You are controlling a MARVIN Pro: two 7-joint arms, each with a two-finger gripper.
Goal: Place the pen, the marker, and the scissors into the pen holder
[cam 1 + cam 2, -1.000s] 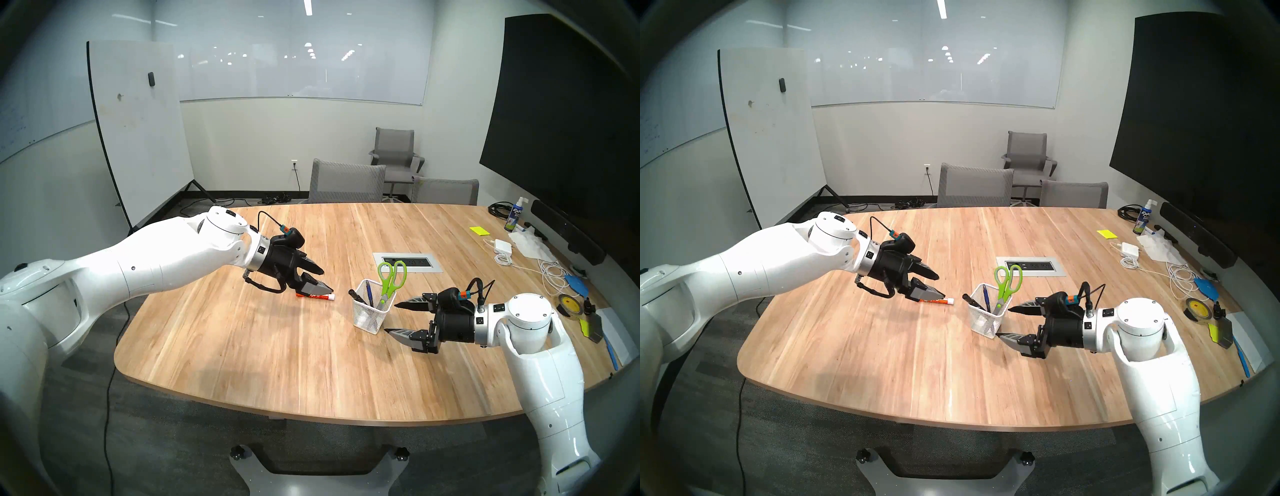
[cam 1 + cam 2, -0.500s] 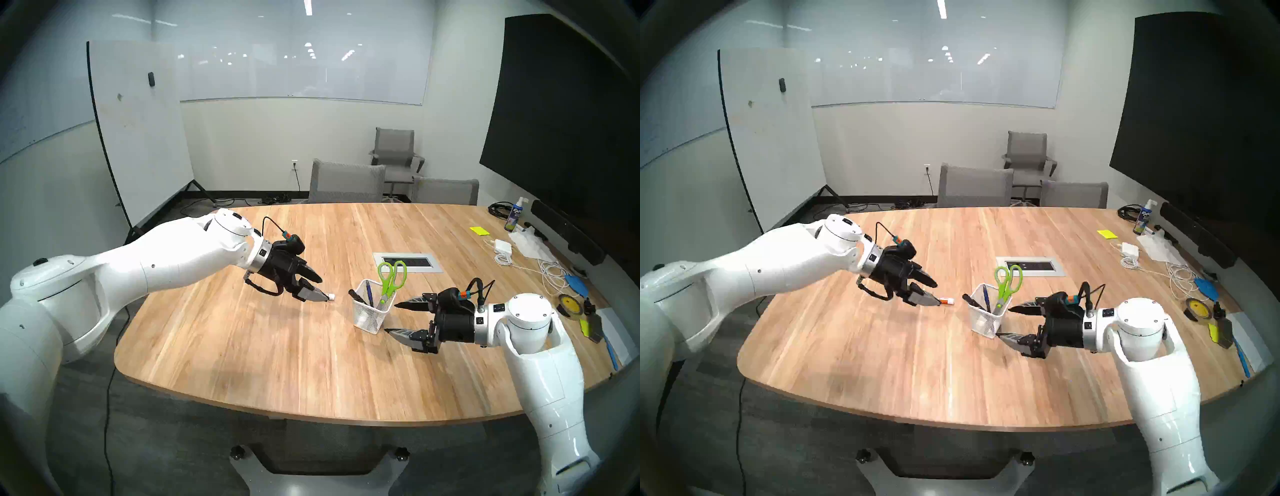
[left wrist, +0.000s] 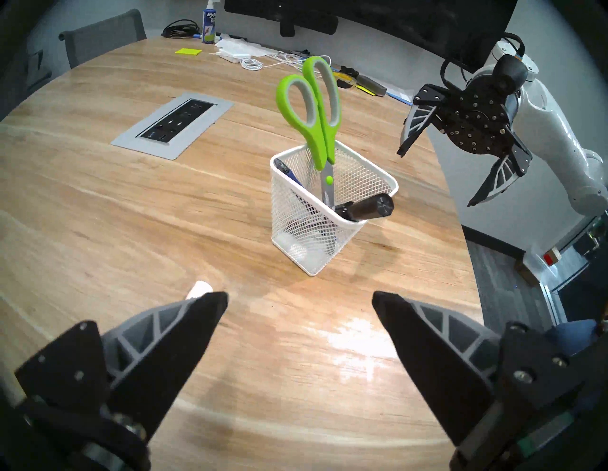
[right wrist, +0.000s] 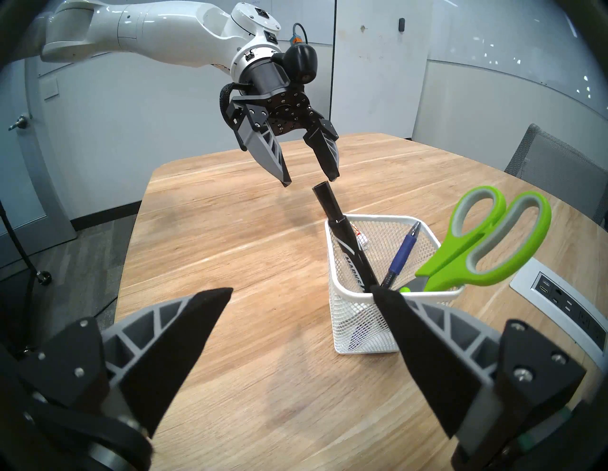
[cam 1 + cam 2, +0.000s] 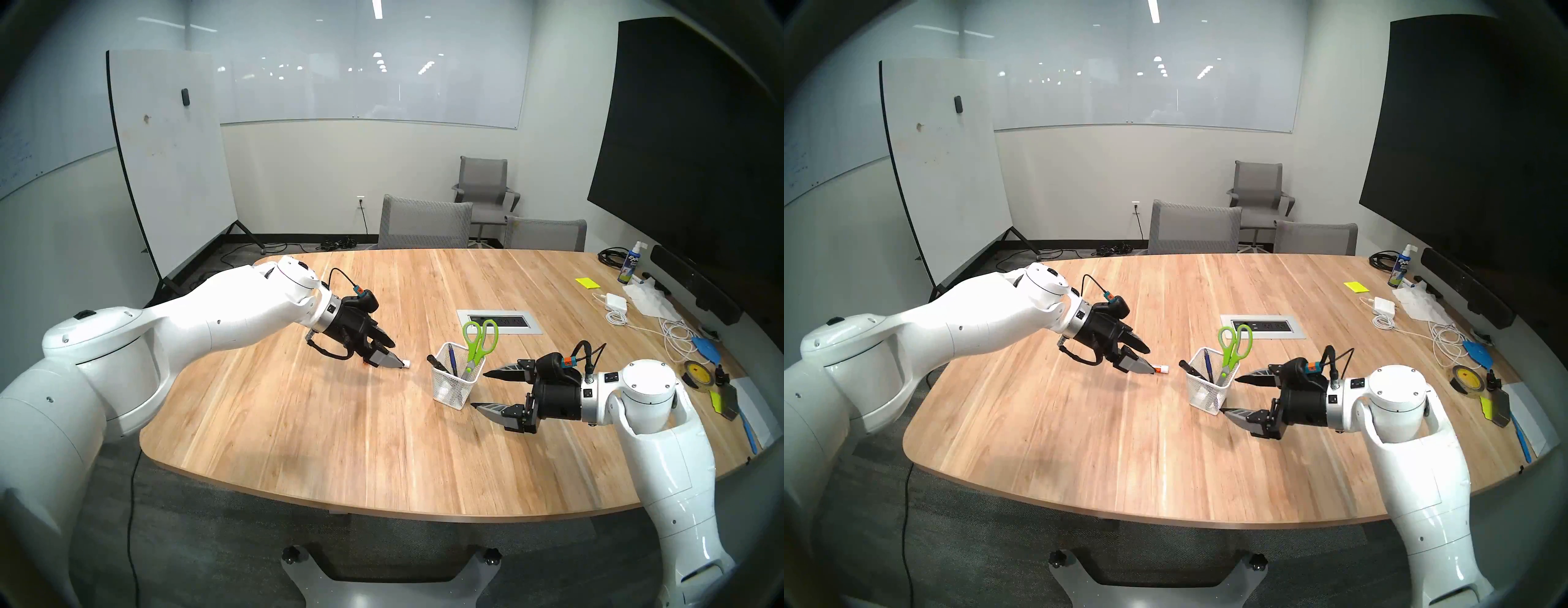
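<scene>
Three items in pen holder (image 5: 453,388): pen (image 4: 399,255), black marker (image 4: 348,245), scissors (image 5: 478,342). Orange-white marker (image 5: 864,369) flat on table (image 5: 339,446), left of holder. Left gripper (image 5: 392,352) over it, jaws apart, empty, tilted down; straddle barrel mid-length, lower, close. Right gripper (image 5: 481,390) wide open, empty, level beside holder.

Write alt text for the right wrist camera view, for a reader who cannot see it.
A white mesh pen holder stands on a wooden table, holding a black marker, a blue pen and green-handled scissors. The right gripper frames the foreground, open and empty. Beyond the holder, the left gripper hangs open above the table.
</scene>
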